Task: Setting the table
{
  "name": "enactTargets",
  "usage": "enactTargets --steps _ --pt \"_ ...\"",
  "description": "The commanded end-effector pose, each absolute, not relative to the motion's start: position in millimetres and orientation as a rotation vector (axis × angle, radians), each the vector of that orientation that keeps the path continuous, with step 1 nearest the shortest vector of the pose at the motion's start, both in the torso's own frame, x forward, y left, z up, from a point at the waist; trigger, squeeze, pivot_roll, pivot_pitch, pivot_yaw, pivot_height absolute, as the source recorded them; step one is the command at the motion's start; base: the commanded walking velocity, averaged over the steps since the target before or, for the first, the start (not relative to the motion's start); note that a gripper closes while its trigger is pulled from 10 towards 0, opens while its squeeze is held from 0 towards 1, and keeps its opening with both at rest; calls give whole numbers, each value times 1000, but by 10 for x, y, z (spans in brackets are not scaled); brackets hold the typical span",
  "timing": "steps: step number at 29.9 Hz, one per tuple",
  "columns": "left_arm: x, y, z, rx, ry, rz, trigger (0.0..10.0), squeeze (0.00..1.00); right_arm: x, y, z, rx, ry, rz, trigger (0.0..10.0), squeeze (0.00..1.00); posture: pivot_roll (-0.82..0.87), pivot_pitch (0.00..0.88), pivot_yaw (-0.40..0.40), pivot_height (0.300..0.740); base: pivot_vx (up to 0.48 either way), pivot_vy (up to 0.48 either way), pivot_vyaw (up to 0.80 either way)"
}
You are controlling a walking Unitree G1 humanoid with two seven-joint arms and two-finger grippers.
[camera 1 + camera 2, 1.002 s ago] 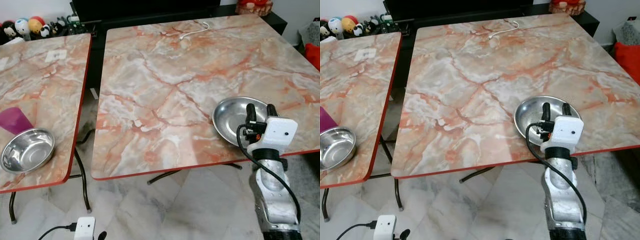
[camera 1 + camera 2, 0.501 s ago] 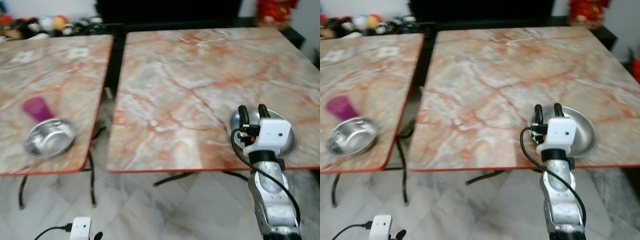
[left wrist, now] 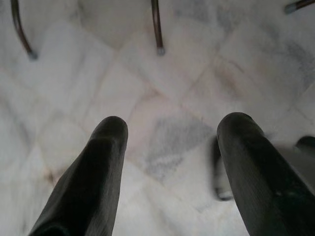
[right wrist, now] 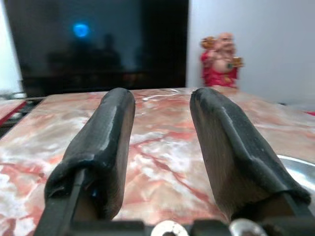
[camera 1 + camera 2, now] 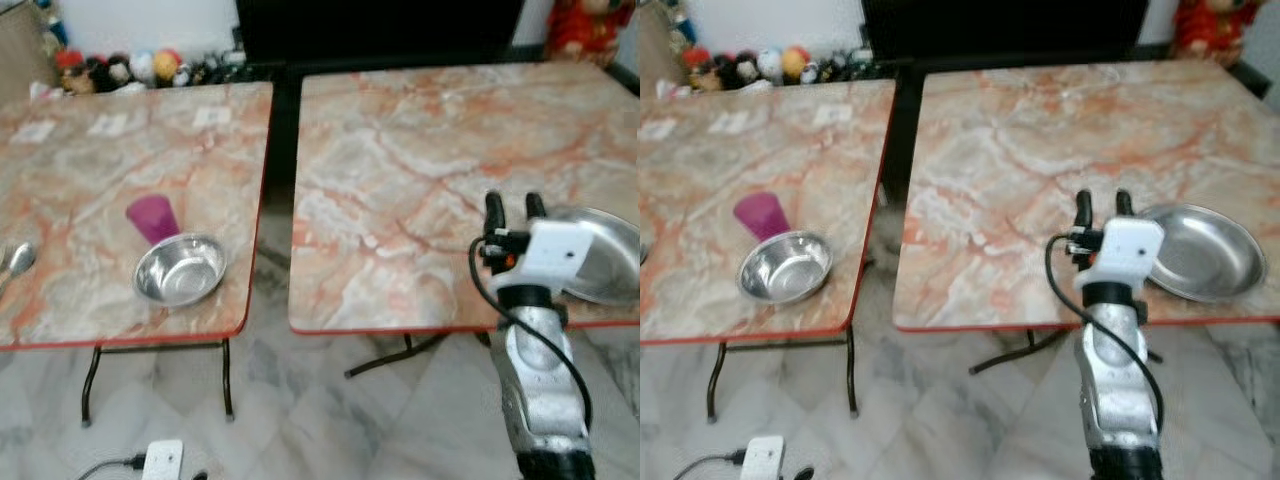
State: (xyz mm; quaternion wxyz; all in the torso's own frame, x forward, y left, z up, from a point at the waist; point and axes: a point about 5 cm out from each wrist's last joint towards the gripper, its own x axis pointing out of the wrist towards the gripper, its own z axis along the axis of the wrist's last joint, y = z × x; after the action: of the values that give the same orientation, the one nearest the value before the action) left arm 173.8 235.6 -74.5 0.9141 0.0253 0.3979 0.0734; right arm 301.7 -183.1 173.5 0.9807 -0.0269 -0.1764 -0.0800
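Right gripper (image 5: 1099,203) raised over the right bench (image 5: 1040,150), jaws parted and empty, just beside the plate (image 5: 1200,250). Bowl (image 5: 785,266) and purple cup (image 5: 760,214) touching on the left bench (image 5: 700,180). Left gripper (image 3: 170,147) spread above the floor (image 3: 172,88).

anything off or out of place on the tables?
Nothing spilled or damaged. The steel plate sits flat near the right table's front edge, beside the open right gripper. The steel bowl stands upright and the purple cup lies on its side on the left table.
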Motion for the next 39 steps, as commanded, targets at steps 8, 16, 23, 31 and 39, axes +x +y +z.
enactTargets --steps 8,16,23,31,39 --pt "1667 2443 -759 62 844 179 10000 0 3103 -1680 1803 -6 -369 -145 10000 0 -102 126 60 740 0 480 0" --pt "1689 2419 -755 57 837 178 10000 0 3130 -1646 1796 0 -360 -141 10000 0 -100 134 49 740 0 472 0" --pt "1677 2398 -765 58 838 177 10000 0 3149 -1651 1791 4 -354 -142 10000 0 -102 137 43 740 0 0 0" --pt "1653 2385 -778 54 841 176 10000 0 3161 -1686 1758 -4 -343 -159 10000 0 -101 136 41 740 0 0 51" --pt "1651 2378 -781 58 843 170 10000 0 3166 -1730 1674 25 -302 -178 10000 0 -100 136 45 740 0 0 500"
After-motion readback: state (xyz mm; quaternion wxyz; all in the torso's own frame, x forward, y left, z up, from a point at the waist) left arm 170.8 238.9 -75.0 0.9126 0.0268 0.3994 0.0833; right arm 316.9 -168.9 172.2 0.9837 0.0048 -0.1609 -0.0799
